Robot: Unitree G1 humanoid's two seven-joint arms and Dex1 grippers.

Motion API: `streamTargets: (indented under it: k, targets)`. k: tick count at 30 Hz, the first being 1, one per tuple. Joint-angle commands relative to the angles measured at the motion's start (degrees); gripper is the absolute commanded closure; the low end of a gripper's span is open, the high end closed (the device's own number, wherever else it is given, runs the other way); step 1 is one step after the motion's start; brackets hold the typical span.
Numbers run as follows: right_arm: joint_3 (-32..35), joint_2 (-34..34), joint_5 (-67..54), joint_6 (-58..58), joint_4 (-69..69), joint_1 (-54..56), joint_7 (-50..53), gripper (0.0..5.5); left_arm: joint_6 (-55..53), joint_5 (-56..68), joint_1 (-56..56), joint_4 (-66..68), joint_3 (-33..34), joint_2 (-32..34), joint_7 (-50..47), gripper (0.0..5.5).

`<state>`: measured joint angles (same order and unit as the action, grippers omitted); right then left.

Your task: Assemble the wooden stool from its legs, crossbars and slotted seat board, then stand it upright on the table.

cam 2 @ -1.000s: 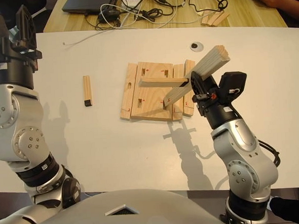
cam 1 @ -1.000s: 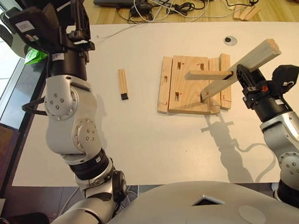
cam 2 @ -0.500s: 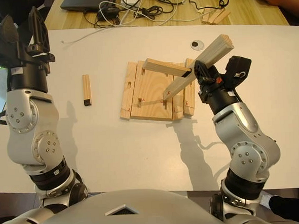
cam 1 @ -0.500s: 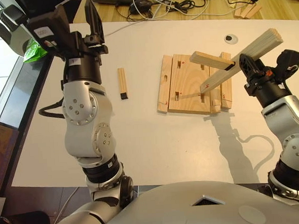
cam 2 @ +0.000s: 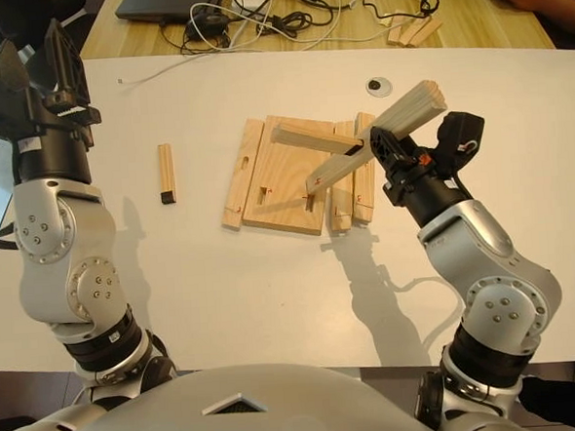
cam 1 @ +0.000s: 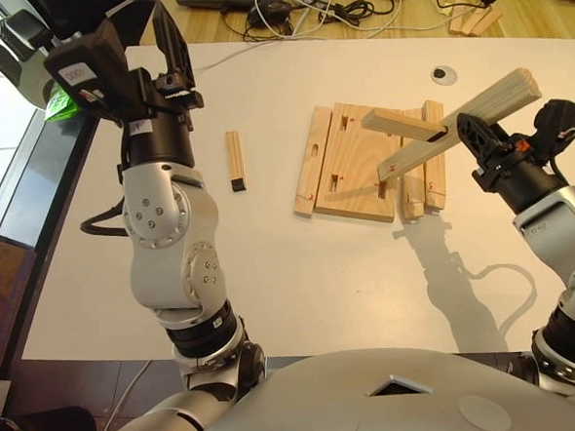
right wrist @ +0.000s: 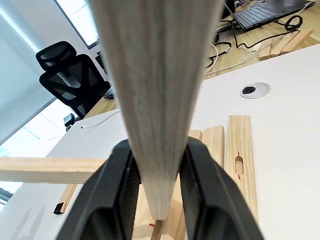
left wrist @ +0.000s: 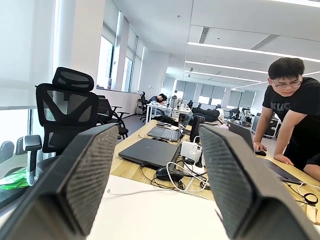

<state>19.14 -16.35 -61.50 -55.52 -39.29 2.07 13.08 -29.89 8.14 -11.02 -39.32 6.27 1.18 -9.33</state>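
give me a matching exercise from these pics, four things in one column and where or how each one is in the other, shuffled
Things
1. left gripper
2. right gripper
3. short stick
4. seat board

Places and states
a. flat on the table, under the leg's lower end
b. raised, open, empty
c. lying alone, to the left of the seat board
d. shut on the leg

Pairs: 1-b, 2-d, 3-c, 4-a
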Motion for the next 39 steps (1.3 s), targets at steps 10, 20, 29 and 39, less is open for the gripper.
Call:
streamTargets:
  k: [10,20,29,39]
  targets:
    - [4.23,-12.71,-11.85,-4.46,0.58,-2.26,-2.96,4.50,0.96,-1.89,2.20,-2.04,-0.20,-1.58,-1.09,2.50]
    - [2.76,-16.19,-25.01,-0.51,0.66,-8.48,3.00,4.50,0.20,-2.09,2.80,-2.45,-0.92,-2.30,-0.89,2.50]
    - [-1.57,-17.47,-33.94,7.00,2.93,-5.28,11.58,4.50,0.12,-1.99,2.36,-1.88,-1.09,-2.47,-0.38,2.50]
    - [-9.34,-27.45,-9.36,6.08,2.06,-7.07,-3.66,4.50,0.49,-1.97,1.68,-1.41,-0.09,-2.33,-0.34,2.50]
